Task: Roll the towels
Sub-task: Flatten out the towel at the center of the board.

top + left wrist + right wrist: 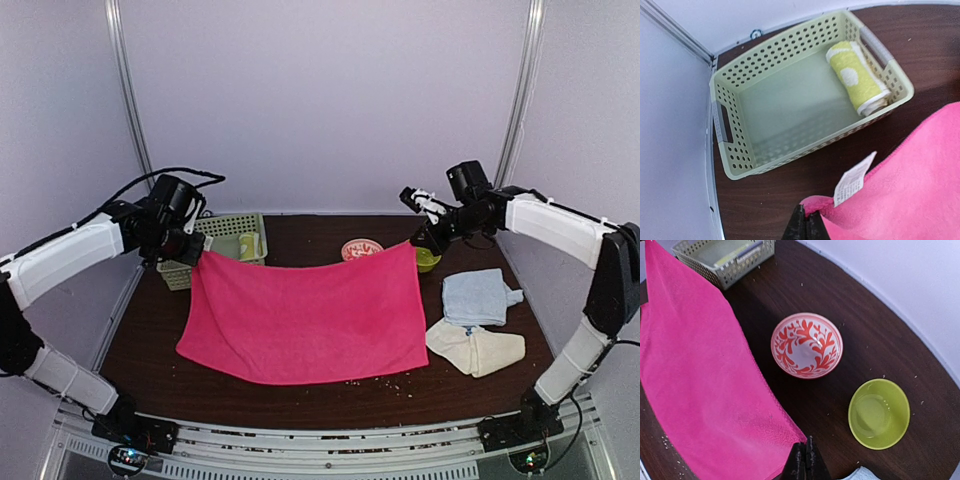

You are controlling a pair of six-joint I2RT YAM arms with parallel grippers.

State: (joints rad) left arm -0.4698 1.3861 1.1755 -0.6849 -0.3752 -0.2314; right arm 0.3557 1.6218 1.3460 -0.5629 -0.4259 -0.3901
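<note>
The bright pink towel (305,318) hangs spread between both grippers, its near edge resting on the table. My left gripper (197,250) is shut on its far left corner (816,206), beside a white label (852,181). My right gripper (417,238) is shut on its far right corner (796,437). The yellow towel (858,76) lies rolled inside the green basket (730,165). The light blue towel (477,296) and the cream towel (478,349) lie crumpled at the right of the table.
The green basket (222,228) stands at the back left. A red-patterned bowl (806,345) and a lime green bowl (879,413) sit on the dark table behind the pink towel. Crumbs lie near the front edge (390,380).
</note>
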